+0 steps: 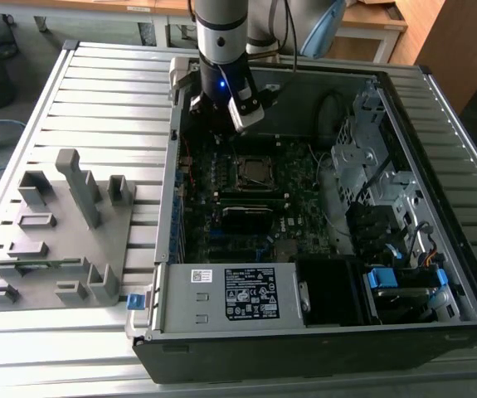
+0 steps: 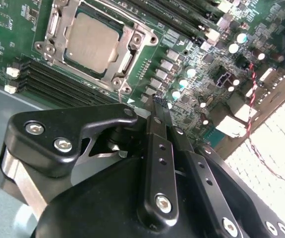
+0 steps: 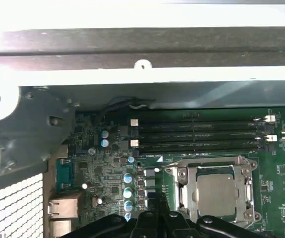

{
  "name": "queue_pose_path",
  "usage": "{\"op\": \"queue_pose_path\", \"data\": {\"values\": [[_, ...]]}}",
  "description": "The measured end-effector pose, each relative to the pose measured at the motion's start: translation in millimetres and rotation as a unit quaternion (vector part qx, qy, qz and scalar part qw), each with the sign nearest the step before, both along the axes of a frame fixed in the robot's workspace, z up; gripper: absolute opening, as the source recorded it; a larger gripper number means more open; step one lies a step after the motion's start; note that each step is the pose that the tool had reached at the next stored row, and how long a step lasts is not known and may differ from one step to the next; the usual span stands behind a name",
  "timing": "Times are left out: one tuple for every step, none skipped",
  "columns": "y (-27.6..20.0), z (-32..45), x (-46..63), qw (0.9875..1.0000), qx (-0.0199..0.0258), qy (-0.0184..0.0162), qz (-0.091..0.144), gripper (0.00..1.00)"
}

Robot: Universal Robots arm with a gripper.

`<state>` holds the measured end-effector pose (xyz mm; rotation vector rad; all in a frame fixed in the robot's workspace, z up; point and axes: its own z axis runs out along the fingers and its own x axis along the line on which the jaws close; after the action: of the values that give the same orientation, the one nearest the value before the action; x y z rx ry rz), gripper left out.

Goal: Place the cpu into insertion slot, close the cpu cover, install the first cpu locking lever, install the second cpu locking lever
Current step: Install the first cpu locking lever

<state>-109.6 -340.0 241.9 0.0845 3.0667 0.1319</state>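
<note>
The cpu (image 2: 90, 39) lies flat in the insertion slot (image 1: 255, 172) on the green motherboard, its silver-grey top showing in both wrist views (image 3: 216, 194). The cpu cover (image 2: 128, 47) is down around it as a silvery frame (image 3: 182, 186). My gripper (image 2: 158, 103) hangs just above the board, beside one corner of the socket and apart from it. Its black fingers (image 2: 157, 148) are shut with nothing between them. In the exterior view the gripper (image 1: 224, 133) is inside the open computer case, at the far-left side of the socket.
Black memory slots (image 3: 197, 134) run between the socket and the grey case wall (image 3: 142, 74). Capacitors (image 3: 128, 191) and rear ports (image 3: 63, 208) crowd the board near the fingertips. A drive cage (image 1: 371, 157), a power supply (image 1: 238, 294) and a grey fixture (image 1: 64, 232) lie around.
</note>
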Motion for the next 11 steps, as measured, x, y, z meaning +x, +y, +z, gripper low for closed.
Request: {"op": "queue_pose_path", "data": {"values": [[0.0,-0.2,-1.4,1.0,0.0006,-0.0007,0.0,0.1],[0.0,-0.3,-2.7,1.0,0.0024,-0.0017,0.0,0.1],[0.0,-0.3,-3.6,1.0,0.0066,-0.0032,0.0,0.1],[0.0,-0.3,-4.2,0.9999,0.0136,-0.0048,0.0,0.1],[0.0,-0.3,-4.7,0.9997,0.0223,-0.0063,0.0,0.1],[0.0,-0.3,-5.1,0.9995,0.0321,-0.0078,0.0,0.1],[0.0,-0.3,-5.3,0.9992,0.0387,-0.0086,0.0,0.1],[0.0,-0.3,-5.3,0.9992,0.0394,-0.0087,0.0,0.1],[0.0,-0.3,-5.3,0.9992,0.0394,-0.0088,0.0,0.1],[0.1,-0.4,-5.5,0.9992,0.0394,-0.0087,0.0,0.1],[0.0,-0.4,-6.0,0.9992,0.0394,-0.0087,0.0,0.1]]}}
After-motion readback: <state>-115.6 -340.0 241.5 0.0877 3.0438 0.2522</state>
